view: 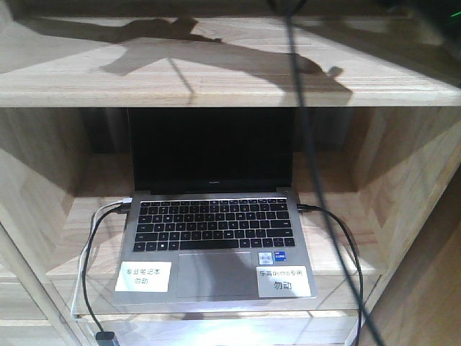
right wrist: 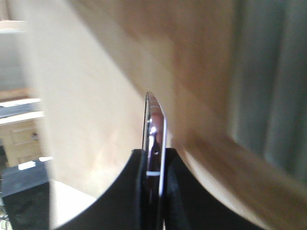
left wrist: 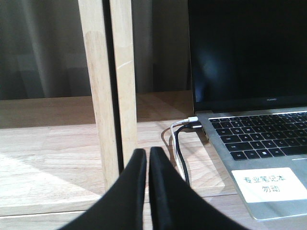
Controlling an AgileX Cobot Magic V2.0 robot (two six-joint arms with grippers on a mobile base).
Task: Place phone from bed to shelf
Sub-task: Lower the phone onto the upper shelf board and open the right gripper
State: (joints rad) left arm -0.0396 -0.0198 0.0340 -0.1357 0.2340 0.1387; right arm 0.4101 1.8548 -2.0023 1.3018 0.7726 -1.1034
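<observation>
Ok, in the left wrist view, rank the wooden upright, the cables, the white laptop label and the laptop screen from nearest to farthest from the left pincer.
1. Wooden upright, just beyond the shut left pincer, slightly left.
2. Cables, just right; too close to the upright to rank firmly.
3. White label, farther right on the laptop's palm rest.
4. Laptop screen, back right, farthest.

An open laptop (view: 216,238) fills most of the middle compartment of the shelf (view: 216,72), its raised screen reaching almost to the board above. Cables (view: 94,252) loop off both sides and over the front edge. Bare board remains in narrow strips left and right of the laptop. The top board lies open and wide. Two upright wooden posts (left wrist: 110,86) stand just left of the laptop.
</observation>
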